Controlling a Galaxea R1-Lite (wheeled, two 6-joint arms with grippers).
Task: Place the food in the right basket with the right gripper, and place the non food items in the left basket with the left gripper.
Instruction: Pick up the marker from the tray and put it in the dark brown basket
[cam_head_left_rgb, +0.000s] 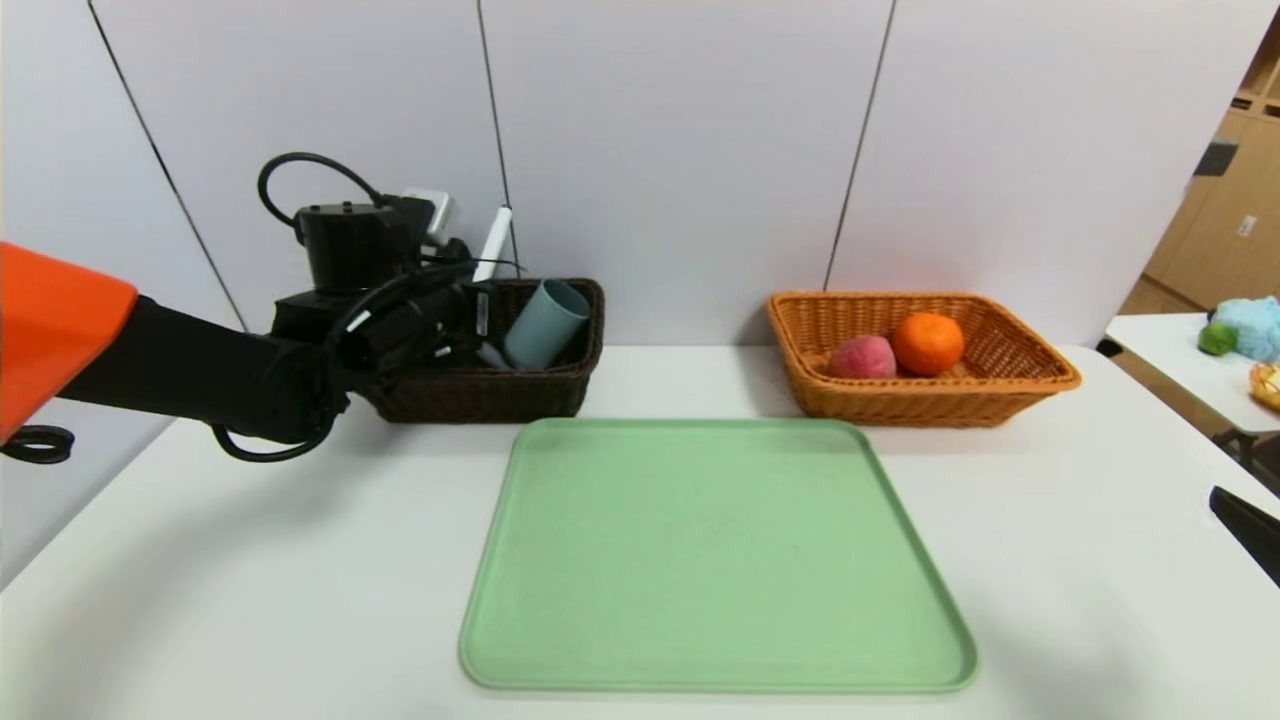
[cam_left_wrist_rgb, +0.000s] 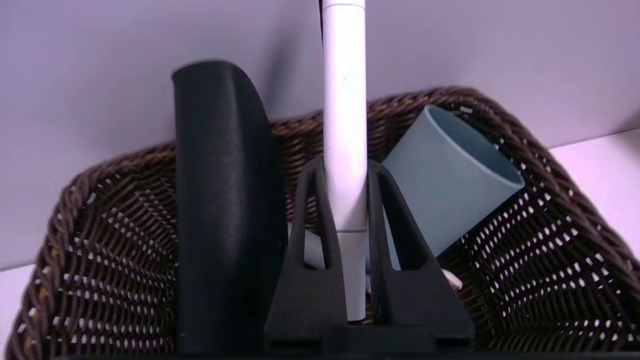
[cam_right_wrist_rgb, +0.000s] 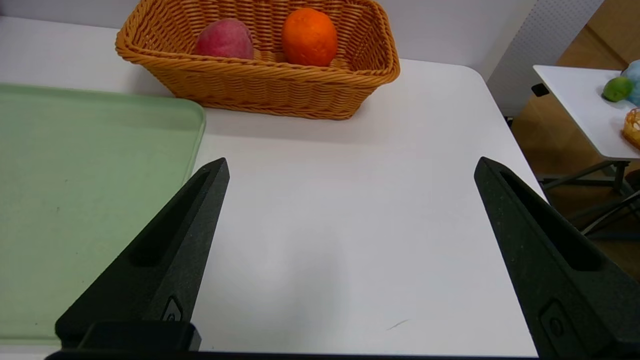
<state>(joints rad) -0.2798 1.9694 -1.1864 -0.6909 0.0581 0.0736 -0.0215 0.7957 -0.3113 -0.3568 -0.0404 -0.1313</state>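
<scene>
left gripper (cam_left_wrist_rgb: 345, 210): over the left basket (cam_head_left_rgb: 520, 395), clamped on the marker (cam_left_wrist_rgb: 344, 125) standing above its rim | cup (cam_head_left_rgb: 545, 322), pouch (cam_left_wrist_rgb: 225, 200): inside this basket | right gripper (cam_right_wrist_rgb: 350, 200): jaws wide apart, holding nothing, over bare table (cam_right_wrist_rgb: 350, 225) right of green tray (cam_head_left_rgb: 715, 560) | peach (cam_head_left_rgb: 860, 357), orange (cam_head_left_rgb: 928, 343): in right basket (cam_head_left_rgb: 930, 400), behind tray

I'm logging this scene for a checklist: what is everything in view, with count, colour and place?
Tray: one, green, table centre.
Left basket: one, dark brown, far left.
Cup: one, blue-grey, tilted in left basket.
Pouch: one, black, in left basket.
Right basket: one, orange-tan, far right.
Peach: one, pinkish-red, right basket.
Orange: one, right basket.
Marker: one, white, clamped above left basket.
Left gripper: holding marker.
Right gripper: open, above table's right side.
</scene>
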